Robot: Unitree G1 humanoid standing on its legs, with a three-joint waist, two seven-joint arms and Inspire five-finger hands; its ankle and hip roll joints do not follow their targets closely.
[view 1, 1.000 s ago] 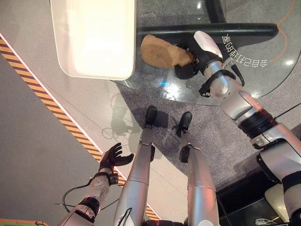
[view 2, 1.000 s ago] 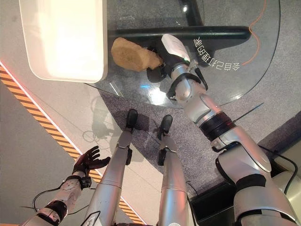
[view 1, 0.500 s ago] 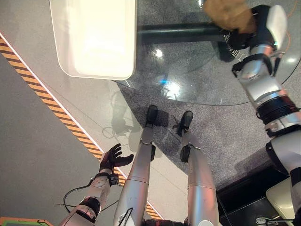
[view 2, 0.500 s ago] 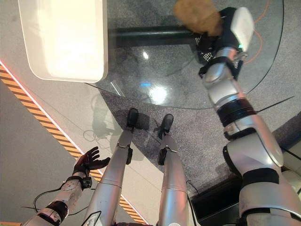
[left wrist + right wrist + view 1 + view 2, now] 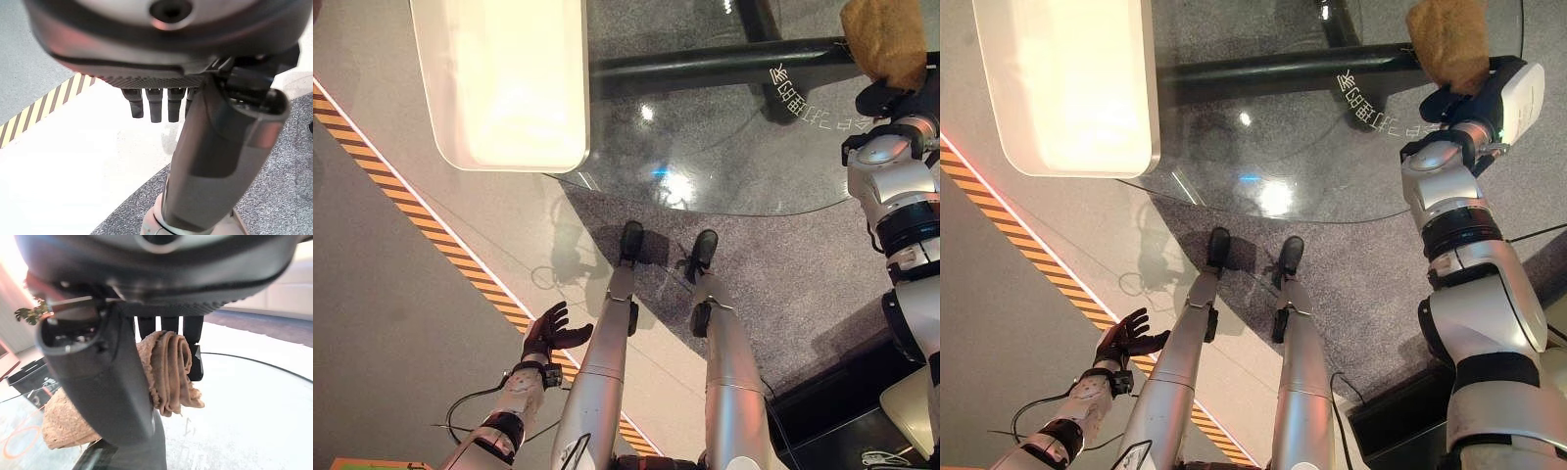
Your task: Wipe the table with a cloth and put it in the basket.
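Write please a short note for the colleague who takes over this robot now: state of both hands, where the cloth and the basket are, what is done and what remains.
Right hand: shut on the brown cloth, resting on the far right part of the glass table; the right wrist view shows the cloth pinched between thumb and fingers.
Left hand: open, idle, low beside the body over the floor.
White basket: at the table's left side; the cloth is not in it.
Done: cloth picked up. Whether the wiping is complete cannot be judged.
Left: finish any wiping, carry the cloth across to the basket, release it there.
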